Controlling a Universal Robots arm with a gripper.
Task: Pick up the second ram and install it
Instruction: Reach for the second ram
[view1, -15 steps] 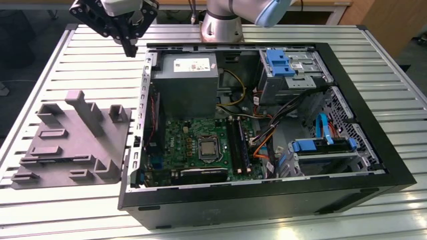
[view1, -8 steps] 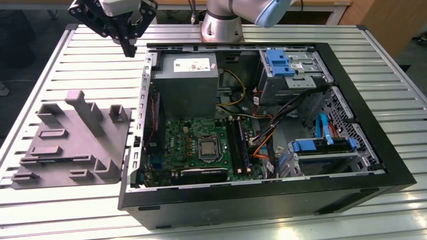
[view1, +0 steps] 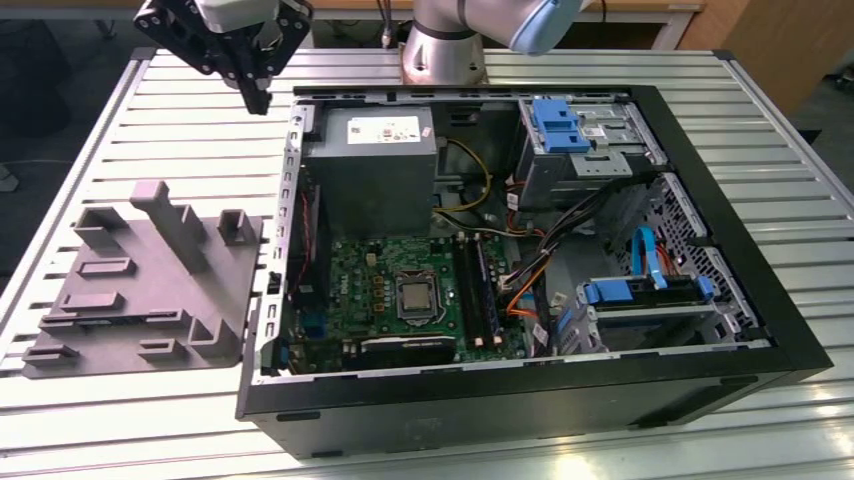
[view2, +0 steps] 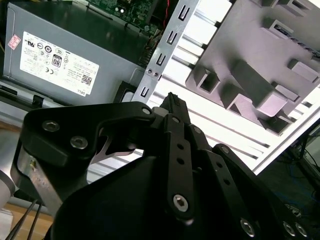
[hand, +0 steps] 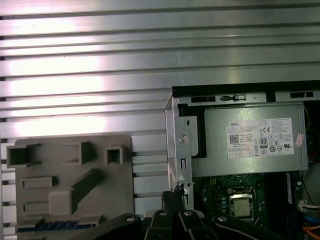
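Claw (view1: 256, 100) clenched, empty, over the table (view1: 120, 420) — second ram (hand: 55, 226) lengthwise along the gray fixture's (hand: 70, 165) edge, well apart

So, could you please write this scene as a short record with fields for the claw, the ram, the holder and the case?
claw: shut, holding nothing, hovering over the table near the case corner by the power supply
second ram: bluish strip lying along one edge of the gray holder, not yet picked up
gray holder: on the table, at the exterior view's left of the case
computer case: open, motherboard exposed
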